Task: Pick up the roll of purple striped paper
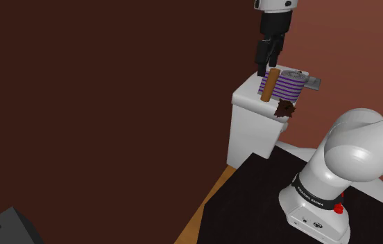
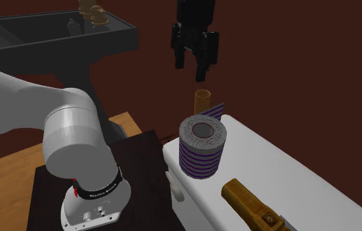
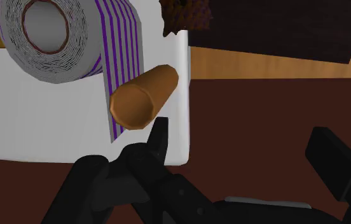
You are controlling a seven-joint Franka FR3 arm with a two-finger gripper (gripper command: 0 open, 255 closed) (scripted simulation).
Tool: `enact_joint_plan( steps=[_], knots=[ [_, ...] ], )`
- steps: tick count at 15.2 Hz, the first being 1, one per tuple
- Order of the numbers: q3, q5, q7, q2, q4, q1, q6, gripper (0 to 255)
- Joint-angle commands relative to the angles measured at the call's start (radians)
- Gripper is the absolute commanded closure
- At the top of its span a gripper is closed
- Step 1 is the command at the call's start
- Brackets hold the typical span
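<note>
The roll of white paper with purple stripes [image 2: 201,147] stands on end on a white block [image 2: 291,177]; it also shows in the shoulder view [image 1: 292,86] and the wrist view [image 3: 53,38]. A loose striped flap [image 3: 120,83] runs out from the roll. Beside it stands an upright brown tube [image 1: 270,84] [image 2: 202,100] [image 3: 144,95]. My black gripper [image 1: 269,66] [image 2: 196,62] [image 3: 244,149] hangs open above the tube, near the block's edge, with nothing between its fingers [image 3: 157,137].
A dark brown ragged lump [image 1: 284,109] [image 3: 185,16] sits at the block's corner. A yellow-brown tool [image 2: 252,205] lies on the block in front of the roll, and a grey flat thing [image 1: 313,83] lies past it. A dark table [image 2: 55,33] stands off to the second exterior view's upper left.
</note>
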Motion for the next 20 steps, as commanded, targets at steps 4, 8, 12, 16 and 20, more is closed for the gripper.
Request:
enact_joint_plan(
  steps=[4,8,12,16,20],
  knots=[
    [-0.113,-0.052,-0.192,-0.075,-0.053,0.013,0.040,0],
    [-0.281,-0.123,-0.447,-0.126,-0.085,0.035,0.096,0],
    [-0.341,-0.149,-0.524,-0.137,-0.114,0.042,0.138,0],
    [-0.354,-0.161,-0.523,-0.146,-0.172,0.036,0.186,0],
    [-0.359,-0.166,-0.523,-0.149,-0.193,0.033,0.204,255]
  ],
)
